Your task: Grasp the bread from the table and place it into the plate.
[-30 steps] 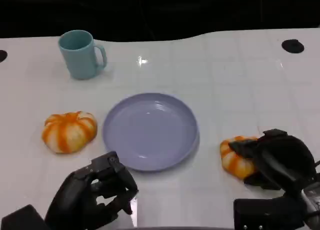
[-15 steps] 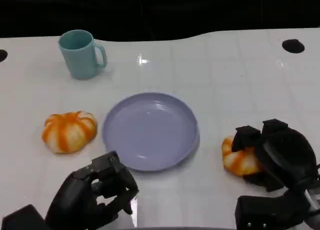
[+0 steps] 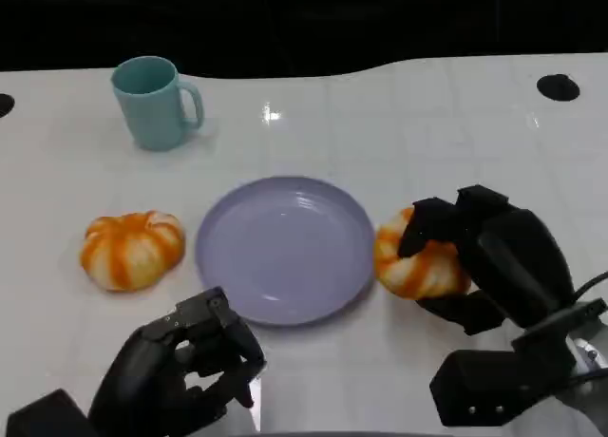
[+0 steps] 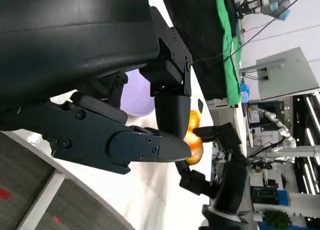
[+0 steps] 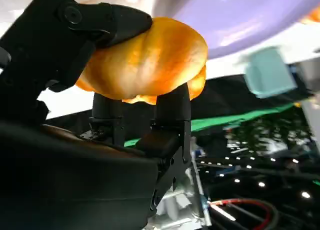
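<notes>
the right robot hand is gripping one bread at centre right of the frame, just beside the plate rim. the bread may be slipping out, or catching the rim and nudging the plate, since it is riding low. the left robot hand is sitting curled and holding nothing at lower left. counting: two breads, the other bread at left; one plate; one mug on the counter.

Teal mug upright at the white table's far left, black disc far right
</notes>
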